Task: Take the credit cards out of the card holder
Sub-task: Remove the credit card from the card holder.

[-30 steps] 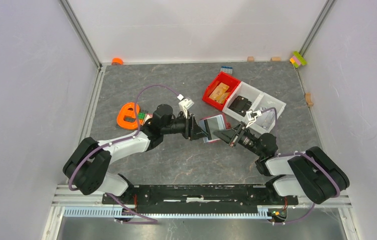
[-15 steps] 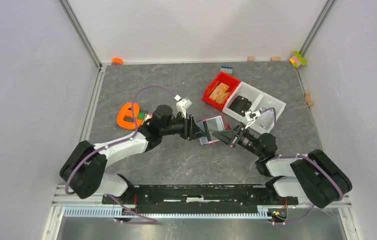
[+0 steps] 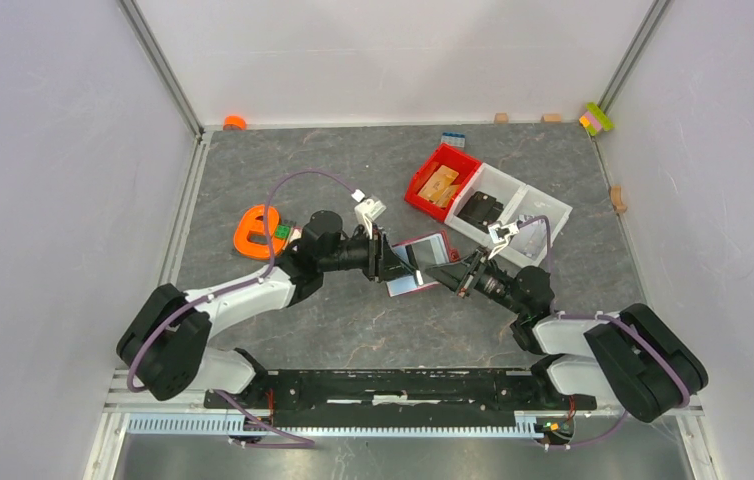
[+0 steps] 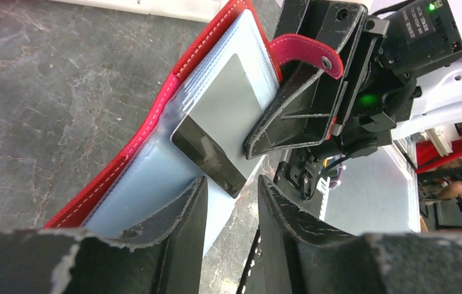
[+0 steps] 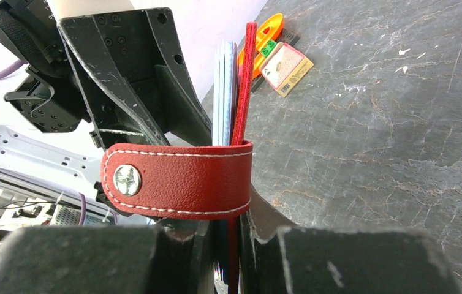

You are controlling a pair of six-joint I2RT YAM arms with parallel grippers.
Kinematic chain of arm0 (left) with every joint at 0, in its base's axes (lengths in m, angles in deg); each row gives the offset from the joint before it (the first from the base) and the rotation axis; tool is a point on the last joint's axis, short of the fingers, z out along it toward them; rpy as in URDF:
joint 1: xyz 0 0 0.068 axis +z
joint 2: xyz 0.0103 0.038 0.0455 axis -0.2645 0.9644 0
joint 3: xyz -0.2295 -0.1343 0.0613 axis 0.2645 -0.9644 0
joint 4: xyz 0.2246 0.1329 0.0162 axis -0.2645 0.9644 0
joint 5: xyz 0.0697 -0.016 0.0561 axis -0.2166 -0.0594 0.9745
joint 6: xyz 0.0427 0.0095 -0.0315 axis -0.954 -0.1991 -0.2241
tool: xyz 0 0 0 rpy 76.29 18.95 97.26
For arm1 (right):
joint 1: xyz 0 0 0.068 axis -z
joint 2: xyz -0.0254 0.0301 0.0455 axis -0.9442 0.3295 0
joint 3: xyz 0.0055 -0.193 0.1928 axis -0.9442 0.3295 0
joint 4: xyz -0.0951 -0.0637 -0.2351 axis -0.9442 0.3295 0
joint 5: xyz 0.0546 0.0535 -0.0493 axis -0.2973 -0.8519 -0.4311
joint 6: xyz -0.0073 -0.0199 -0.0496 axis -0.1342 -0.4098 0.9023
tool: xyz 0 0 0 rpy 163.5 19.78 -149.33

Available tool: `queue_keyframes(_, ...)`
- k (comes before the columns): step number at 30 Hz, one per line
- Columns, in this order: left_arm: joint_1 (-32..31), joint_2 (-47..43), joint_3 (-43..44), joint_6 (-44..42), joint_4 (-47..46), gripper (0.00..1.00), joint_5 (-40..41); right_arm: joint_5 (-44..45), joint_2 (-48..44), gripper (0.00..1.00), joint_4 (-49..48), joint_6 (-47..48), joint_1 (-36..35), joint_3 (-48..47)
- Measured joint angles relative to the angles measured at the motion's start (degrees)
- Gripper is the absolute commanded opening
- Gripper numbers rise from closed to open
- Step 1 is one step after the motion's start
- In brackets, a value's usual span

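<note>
The card holder (image 3: 427,250) is a dark red folding wallet held off the table mid-scene. My right gripper (image 5: 231,214) is shut on its red cover (image 5: 246,86), with the snap strap (image 5: 176,177) hanging across the fingers. A grey credit card (image 4: 219,116) sticks part-way out of a clear pocket (image 4: 149,184), dark end first. My left gripper (image 4: 231,187) faces that end. Its jaws stand a narrow gap apart, with the card's corner just at the fingertips (image 4: 195,196) and no contact that I can make out. From above, my left gripper (image 3: 394,268) meets my right gripper (image 3: 445,276) at the holder.
A bright red bin (image 3: 423,188) with tan wooden pieces and a white divided tray (image 3: 533,205) stand behind the holder. An orange object (image 3: 253,230) and a small box (image 5: 285,68) lie at the left. Small blocks (image 3: 597,117) sit along the back wall.
The left gripper's jaws have narrowed around the card's end. The holder and both grippers have barely moved.
</note>
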Motion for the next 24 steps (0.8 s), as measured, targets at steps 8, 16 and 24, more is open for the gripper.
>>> queue_keyframes(8,0.0,2.38,0.0,1.11,-1.68,0.47,-2.58,-0.17,1.64,0.0,-0.92,-0.26,-0.02,0.0)
queue_keyframes(16,0.31,3.5,0.0,1.31,-1.86,0.46,-3.67,-0.31,4.37,0.0,-3.32,-1.09,-0.59,-0.07)
queue_keyframes(24,0.55,3.8,0.0,2.43,-2.38,0.57,-3.76,-0.17,5.9,0.0,-5.31,-2.05,-0.83,-0.07)
